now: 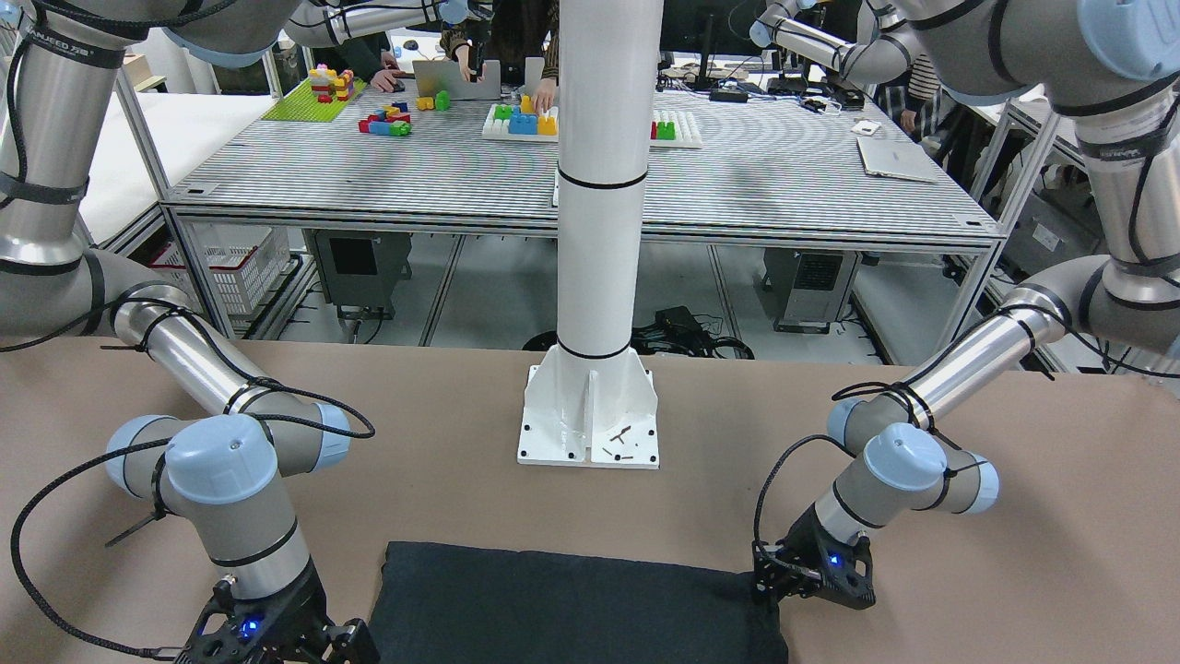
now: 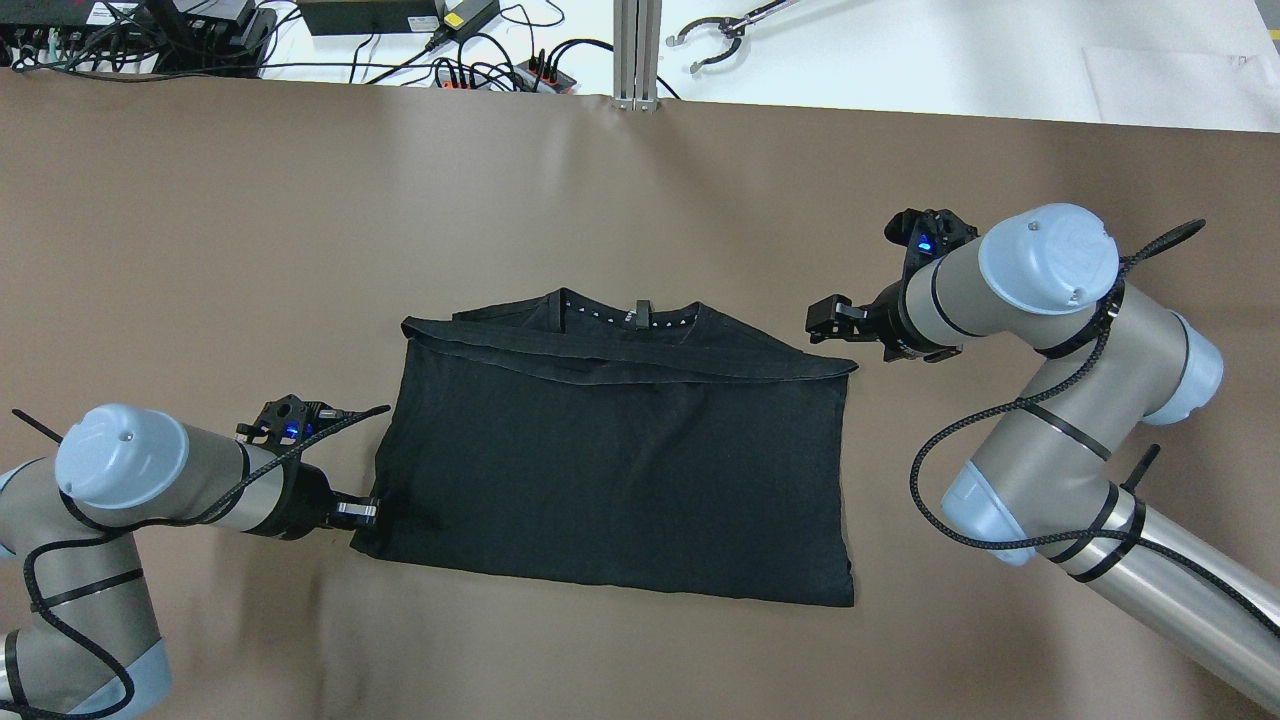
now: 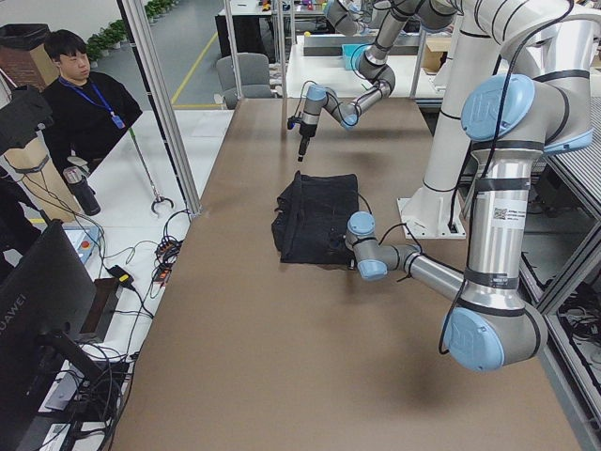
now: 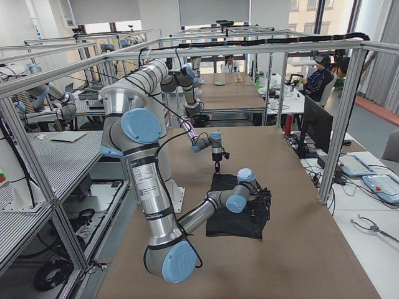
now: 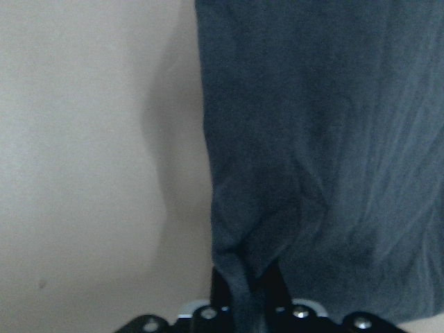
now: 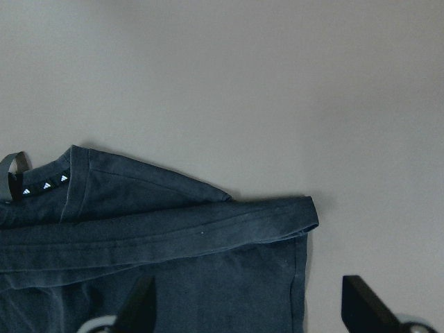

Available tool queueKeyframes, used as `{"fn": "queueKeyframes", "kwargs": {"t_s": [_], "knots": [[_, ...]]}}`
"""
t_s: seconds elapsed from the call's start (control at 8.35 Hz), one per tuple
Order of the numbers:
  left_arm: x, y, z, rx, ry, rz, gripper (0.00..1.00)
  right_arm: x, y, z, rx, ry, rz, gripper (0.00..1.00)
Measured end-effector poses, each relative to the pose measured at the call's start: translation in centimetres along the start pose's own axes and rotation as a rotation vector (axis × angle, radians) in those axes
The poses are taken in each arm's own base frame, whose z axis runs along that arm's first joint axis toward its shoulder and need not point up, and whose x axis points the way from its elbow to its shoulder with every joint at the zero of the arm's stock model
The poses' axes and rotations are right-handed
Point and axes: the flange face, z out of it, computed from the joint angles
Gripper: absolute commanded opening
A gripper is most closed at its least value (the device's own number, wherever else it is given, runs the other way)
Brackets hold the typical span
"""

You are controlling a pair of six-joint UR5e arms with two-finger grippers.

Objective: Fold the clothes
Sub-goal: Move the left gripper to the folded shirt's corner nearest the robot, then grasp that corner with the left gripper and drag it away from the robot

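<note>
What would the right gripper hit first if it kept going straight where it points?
Most likely the black garment, near its folded corner; the open right gripper aims there. Depth is unclear, so possibly the table beside it.

Our left arm (image 2: 170, 480) lies low over the worktop (image 2: 300, 250), wrist pointing steeply down, and our left pincer (image 2: 368, 513) is closing on a corner of the garment (image 2: 620, 460). Our right arm (image 2: 1040, 300) bends sharply at the elbow. Our right pincer (image 2: 822, 320) hangs pointing down, fingers (image 6: 142, 305) spread wide.
</note>
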Motion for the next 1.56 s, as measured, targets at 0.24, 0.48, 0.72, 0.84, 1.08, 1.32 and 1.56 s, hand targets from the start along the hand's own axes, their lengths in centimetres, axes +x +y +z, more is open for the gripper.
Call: {"fn": "queueKeyframes", "kwargs": {"t_s": [0.24, 0.48, 0.72, 0.84, 1.08, 1.32, 1.56], "knots": [[0.1, 0.0, -0.5, 0.006, 0.009, 0.005, 0.00, 0.0, 0.0, 0.0, 0.003, 0.001, 0.000, 0.94], [-0.5, -0.6, -1.6, 0.024, 0.011, 0.006, 0.00, -0.1, 0.0, 0.0, 0.004, 0.000, -0.002, 0.94], [-1.2, -4.2, -3.2, 0.082, -0.005, -0.002, 0.00, -0.1, 0.0, 0.1, 0.003, 0.001, -0.002, 0.94], [-0.9, -7.5, -3.6, 0.119, -0.021, -0.004, 0.00, -0.1, 0.0, 0.2, 0.002, 0.001, -0.002, 0.94], [0.9, -16.6, -3.0, 0.187, -0.069, -0.009, 0.00, -0.1, 0.1, 0.3, 0.000, 0.002, -0.002, 0.94], [3.5, -26.2, -1.3, 0.227, -0.128, -0.019, 0.00, -0.2, 0.1, 0.4, -0.001, 0.003, -0.003, 0.94], [8.5, -34.7, 0.6, 0.260, -0.196, -0.037, 0.00, -0.3, 0.1, 0.5, -0.002, 0.002, -0.004, 0.94]]}}
